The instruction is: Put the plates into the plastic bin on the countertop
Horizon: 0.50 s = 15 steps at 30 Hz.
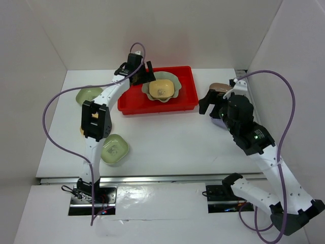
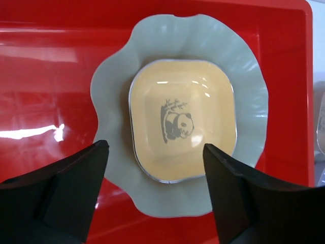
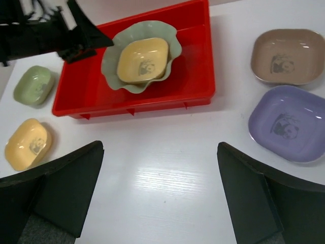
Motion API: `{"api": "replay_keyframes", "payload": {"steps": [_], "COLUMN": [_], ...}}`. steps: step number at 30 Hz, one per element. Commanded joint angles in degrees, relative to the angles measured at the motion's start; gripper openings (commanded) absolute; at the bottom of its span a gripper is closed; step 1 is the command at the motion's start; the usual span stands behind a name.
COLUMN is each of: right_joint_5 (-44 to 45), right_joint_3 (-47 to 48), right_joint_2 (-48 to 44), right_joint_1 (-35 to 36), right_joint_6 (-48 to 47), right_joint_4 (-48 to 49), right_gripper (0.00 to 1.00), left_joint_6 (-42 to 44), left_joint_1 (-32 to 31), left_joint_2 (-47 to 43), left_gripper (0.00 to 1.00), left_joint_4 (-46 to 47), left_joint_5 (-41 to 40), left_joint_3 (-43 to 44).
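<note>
Closest to the bases, a green plate [image 1: 114, 150] sits on the countertop [image 1: 167, 137] beside the left arm [image 1: 96, 122]. Past it, a yellow plate [image 3: 28, 144] is almost hidden under that arm from above. The right wrist view shows it whole, with a second green plate [image 3: 33, 85] beyond it. On my right, the right gripper [image 3: 160, 150] hangs over bare white, fingers wide and empty, with the lavender plate [image 3: 287, 123] and beige plate [image 3: 287, 56] off to its side. Farther back, the bin [image 1: 132, 104] holds the scalloped plate [image 2: 117, 86] with a panda plate [image 2: 183, 119] nested in it. The left gripper [image 2: 156, 150] hovers over them, fingers spread wide.

Risks as I judge them: pulling the left arm back low could clip the scalloped rim and drag both plates. Its elbow also hangs over the half-hidden yellow plate. Five plates are out on the countertop, and piling more onto that nest could make them slide.

The left wrist view confirms nothing sits between those fingers; from overhead they are too small to tell. Only the overhead view shows the near green plate.
</note>
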Motion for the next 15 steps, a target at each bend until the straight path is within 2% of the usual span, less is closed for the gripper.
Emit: {"api": "replay_keyframes", "payload": {"steps": [1,3,5,6,7,8,9,15], "right_joint_5": [9.08,12.6,10.18,2.85,-1.23,-3.79,-5.21,0.13], "right_joint_3": [-2.23,-4.6,-8.64,-10.22,-13.72,-15.32,-17.42,-15.52], "right_joint_2": [1.83,5.34,10.76,12.54,15.08,15.8,16.59,26.59], "right_joint_1": [0.35,-1.21,-5.51,-13.02,-17.18,-20.88,-25.61,-30.41], "right_joint_6": [1.92,3.67,4.56,5.09,5.7,6.23,6.23,7.46], "right_joint_4": [2.67,2.66,4.92,6.6,8.62,10.64,14.05,17.16], "right_gripper": [1.0,1.0,1.0,1.0,1.0,1.0,1.0,1.0], "left_joint_6": [-0.13,-2.14,-3.83,-5.23,-5.76,-5.77,-6.29,-7.18], "left_joint_1": [-1.55,-2.08,-2.6,-3.22,-4.96,-4.98,-7.77,-18.4], "left_joint_2": [-9.71,-14.18,-17.53,-21.98,-24.81,-27.63,-32.96,-45.57], "left_gripper": [0.92,0.98,0.98,0.98,0.98,1.0,1.0,1.0], "left_joint_4": [-1.95,-6.18,-11.79,-12.7,-12.71,-12.71,-12.71,-13.24], "left_joint_5": [-2.83,-4.24,-4.25,-3.64,-4.15,-5.2,-7.65,-11.19], "left_joint_3": [0.09,0.09,-1.74,-5.75,-8.67,-11.74,-17.43,-33.02]}}
